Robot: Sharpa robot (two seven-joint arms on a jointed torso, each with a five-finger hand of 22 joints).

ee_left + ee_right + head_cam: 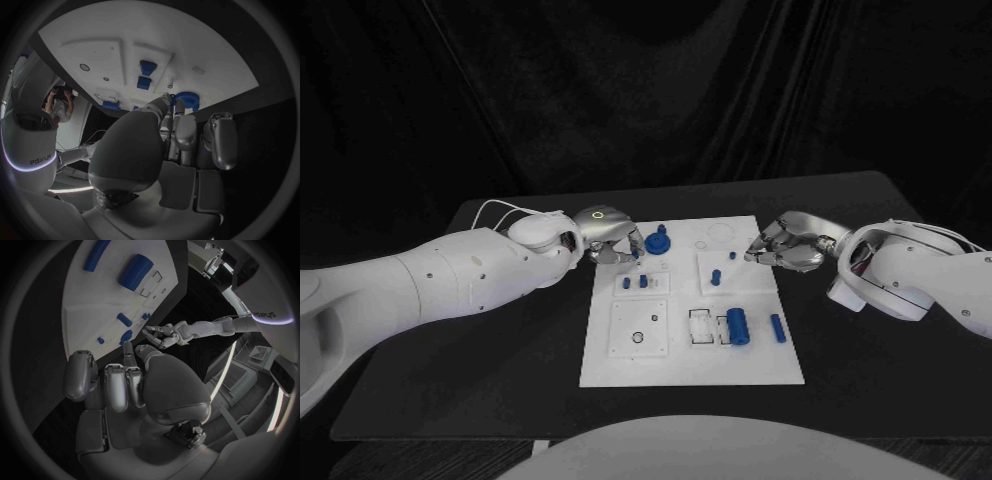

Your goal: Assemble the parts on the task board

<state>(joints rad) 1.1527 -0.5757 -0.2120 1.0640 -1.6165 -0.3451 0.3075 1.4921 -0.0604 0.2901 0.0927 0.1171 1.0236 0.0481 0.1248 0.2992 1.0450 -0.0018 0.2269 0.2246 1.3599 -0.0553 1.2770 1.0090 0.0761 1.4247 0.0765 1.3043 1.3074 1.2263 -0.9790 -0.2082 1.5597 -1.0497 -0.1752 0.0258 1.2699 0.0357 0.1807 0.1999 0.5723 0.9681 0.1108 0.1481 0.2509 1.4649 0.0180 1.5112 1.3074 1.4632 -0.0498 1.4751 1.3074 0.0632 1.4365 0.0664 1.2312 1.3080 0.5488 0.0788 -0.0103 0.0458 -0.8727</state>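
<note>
The left hand [606, 236] sits at the far left edge of the white board [625, 365], its fingers [185, 131] curled down close together, their tips near a round blue toothed piece [659, 241] that stands at the board's far end. The head view does not show whether the fingers touch that piece, and in the left wrist view they seem to hold a small blue piece; whether the hand grips anything cannot be told for sure. The right hand [788, 243] hangs at the far right edge of the board, its fingers [116, 385] bent inward side by side with nothing visible between them.

The board lies in the middle of the black surface [473, 390]. Two small blue pegs [635, 283] stand a little nearer the robot than the left hand, in a raised square. A short blue pin [715, 277] stands in another square near the right hand. Nearer the robot, a thick blue cylinder [737, 327] lies in a frame, with a thin blue rod [777, 328] just beside it toward the right edge.
</note>
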